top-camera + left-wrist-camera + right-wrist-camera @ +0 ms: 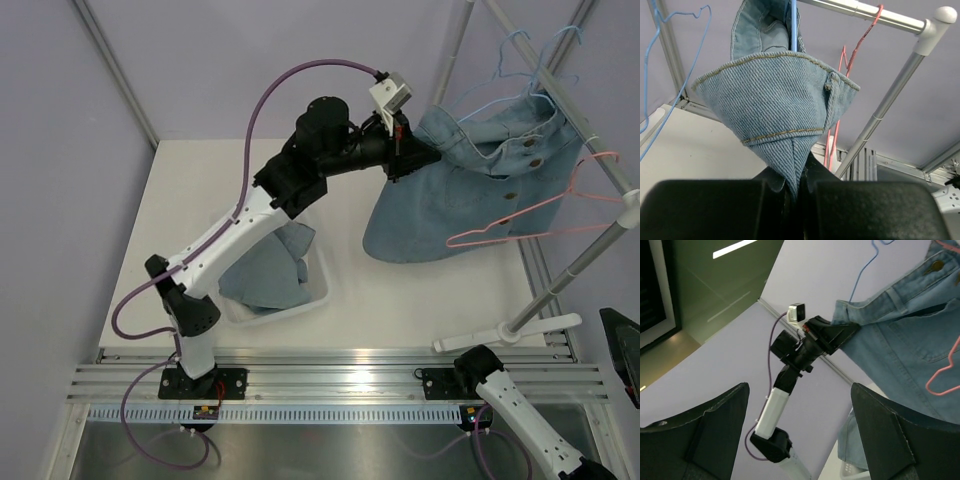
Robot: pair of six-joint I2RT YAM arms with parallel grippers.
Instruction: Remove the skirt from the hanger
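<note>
A light-blue denim skirt [470, 190] hangs by its waistband from a blue wire hanger [520, 60] on the metal rack rail [575, 110]. My left gripper [412, 155] reaches in from the left and is shut on the waistband's left corner. In the left wrist view the denim [780, 95] is pinched to a point between the shut left gripper [795, 192], with the blue hanger [792, 25] rising inside the waist. My right gripper [800, 430] stands open, low at the right, holding nothing. It looks up at the skirt [910, 325] and the left gripper [840, 335].
A pink wire hanger [540, 215] hangs on the rail in front of the skirt. A second blue hanger [670, 50] hangs to the left. A white basket [318, 296] with folded denim stands under the left arm. The rack's slanted post [560, 285] and foot [505, 335] stand at the near right.
</note>
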